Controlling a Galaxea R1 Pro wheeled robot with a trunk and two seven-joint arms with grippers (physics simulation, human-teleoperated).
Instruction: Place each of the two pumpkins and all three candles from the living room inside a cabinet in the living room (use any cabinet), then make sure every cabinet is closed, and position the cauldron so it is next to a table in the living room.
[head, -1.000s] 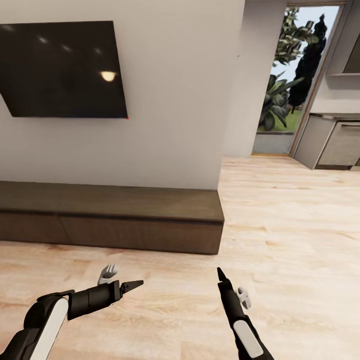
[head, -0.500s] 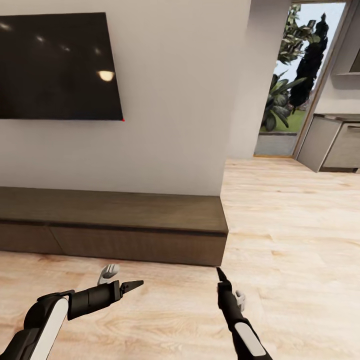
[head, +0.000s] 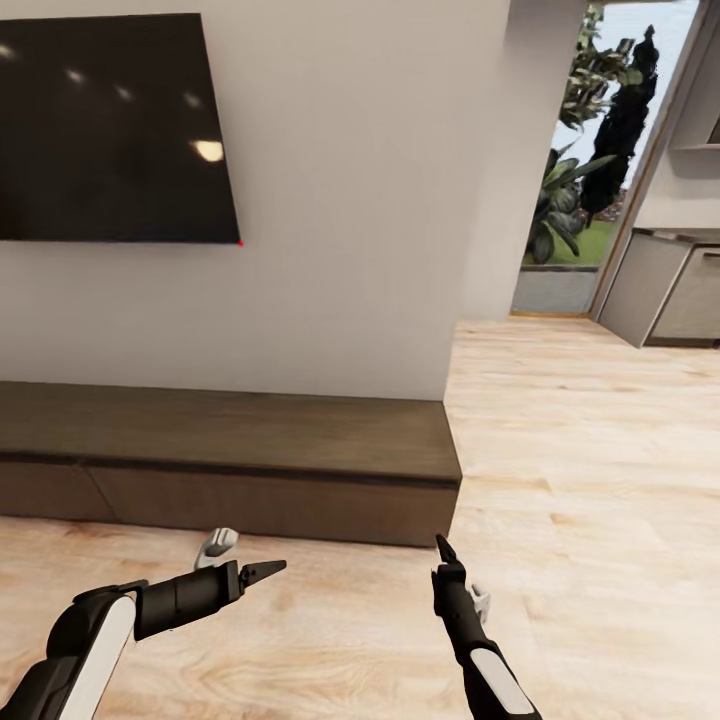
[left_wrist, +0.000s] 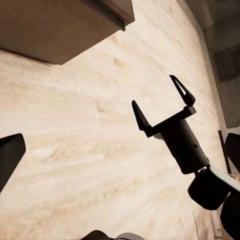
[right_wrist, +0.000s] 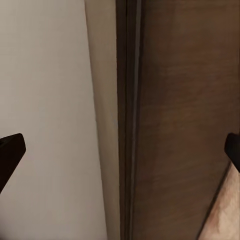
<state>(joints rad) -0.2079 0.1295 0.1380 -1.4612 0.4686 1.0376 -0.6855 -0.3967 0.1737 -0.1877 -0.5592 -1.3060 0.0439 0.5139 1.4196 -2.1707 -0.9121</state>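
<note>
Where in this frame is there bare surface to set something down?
The cabinet top is bare along its length, bordered by the white wall behind. Wood floor is free between the cabinet front and both grippers, left and right, and rightward toward the doorway. Nothing looks crowded.

You face pale wood-plank floor (head: 600, 480); long dark-brown cabinet (head: 230, 450) sits directly on it against white wall, drawer fronts flush; your view shows cabinet top bare
</note>
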